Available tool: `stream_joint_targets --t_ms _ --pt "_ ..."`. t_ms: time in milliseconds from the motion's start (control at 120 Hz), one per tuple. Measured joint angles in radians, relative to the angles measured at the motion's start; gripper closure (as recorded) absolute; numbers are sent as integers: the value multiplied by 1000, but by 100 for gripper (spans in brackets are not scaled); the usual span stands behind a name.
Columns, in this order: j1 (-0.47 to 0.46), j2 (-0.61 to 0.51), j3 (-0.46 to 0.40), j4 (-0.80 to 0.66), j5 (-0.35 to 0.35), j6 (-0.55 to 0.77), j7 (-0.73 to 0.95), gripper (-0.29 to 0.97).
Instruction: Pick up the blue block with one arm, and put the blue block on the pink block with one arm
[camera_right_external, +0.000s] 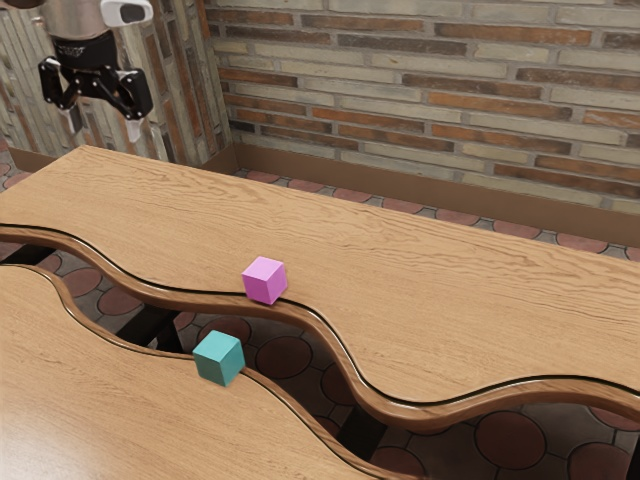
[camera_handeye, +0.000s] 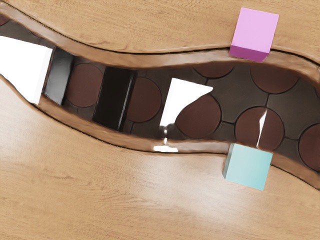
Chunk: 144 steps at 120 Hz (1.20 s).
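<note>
The blue block (camera_right_external: 219, 357), teal in shade, sits on the near wooden tabletop right at its wavy edge. Across the gap, the pink block (camera_right_external: 265, 279) rests at the edge of the far tabletop. My gripper (camera_right_external: 104, 124) hangs high at the exterior view's upper left, well above the table and far from both blocks, open with nothing between its fingers. Looking down from the wrist, the blue block (camera_handeye: 248, 166) and the pink block (camera_handeye: 254, 34) lie on opposite sides of the gap, both off to one side of my hand.
Two wooden tabletops (camera_right_external: 430, 280) are split by a curving gap (camera_right_external: 290, 350) that opens onto dark frame bars and a round-tiled floor. A brick wall (camera_right_external: 450, 90) stands behind the far tabletop.
</note>
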Motion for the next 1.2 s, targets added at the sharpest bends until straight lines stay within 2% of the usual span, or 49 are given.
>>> stream_joint_targets --t_ms 367,392,492,567,617,717,833,1200 --pt "-4 27 -8 -19 1 94 87 0" --pt "-10 7 -10 -85 -3 114 83 0" --pt "-33 -109 -32 -502 -44 316 68 0" --pt "-38 -131 -53 -668 -90 476 58 0" --pt "-38 -127 -64 -727 -121 570 49 0" --pt "-39 -79 -78 -787 -181 700 28 0" --pt "-36 -69 -80 -840 -211 790 12 0" --pt "-41 34 -81 -901 -256 901 -29 0"
